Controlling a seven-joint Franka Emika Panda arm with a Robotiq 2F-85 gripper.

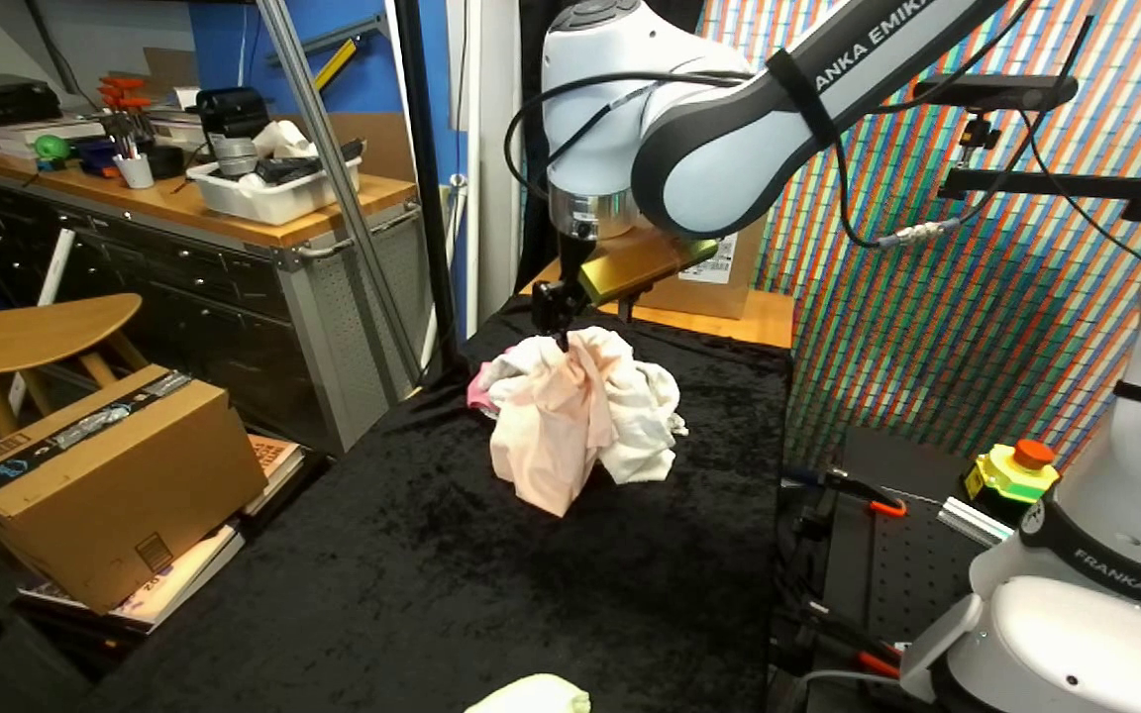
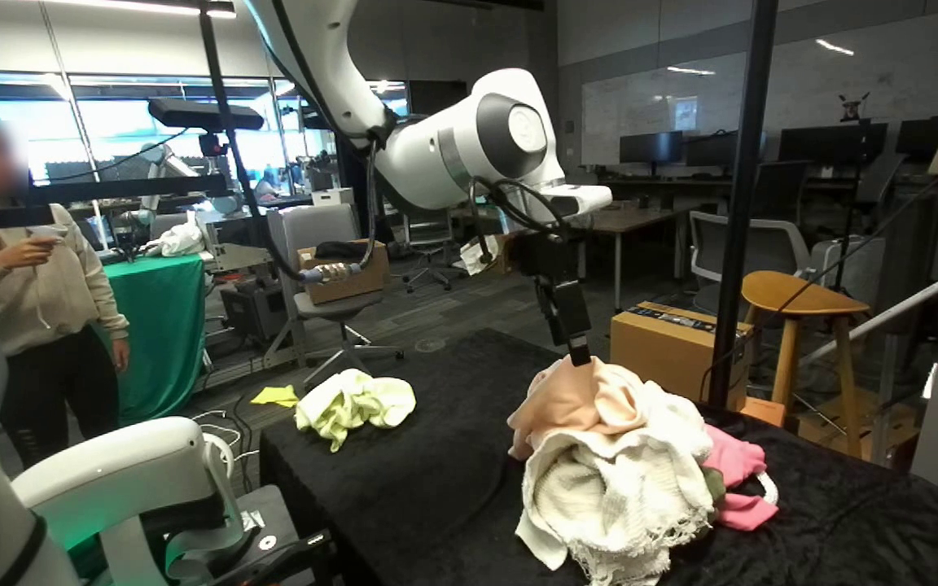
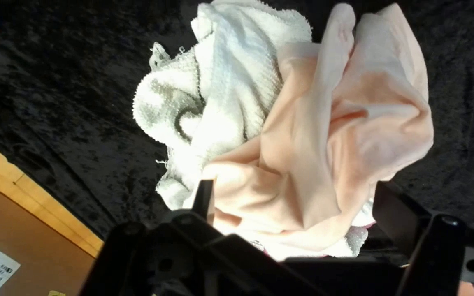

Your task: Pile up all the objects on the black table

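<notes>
Yellow-green cloth [image 1: 536,696]: left on the black worktop [image 1: 363,594] at six o'clock, in an exterior view; judged yet to be added.
Peach cloth [image 1: 543,441]: laid over white cloth [image 1: 645,431] toward twelve o'clock; pile [image 1: 580,421] judged nearly finished.
Pink towel [image 1: 478,390]: bunched at its nine o'clock.
End effector [image 3: 295,192]: jaws parted above it, nothing gripped.

arm [image 1: 744,163] bent, claw [image 3: 294,195] pointing down, fingers [image 3: 397,213] spread wide.

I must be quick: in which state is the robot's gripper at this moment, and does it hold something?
Gripper: open, jaws wide apart at the peach cloth, holding nothing.
</notes>
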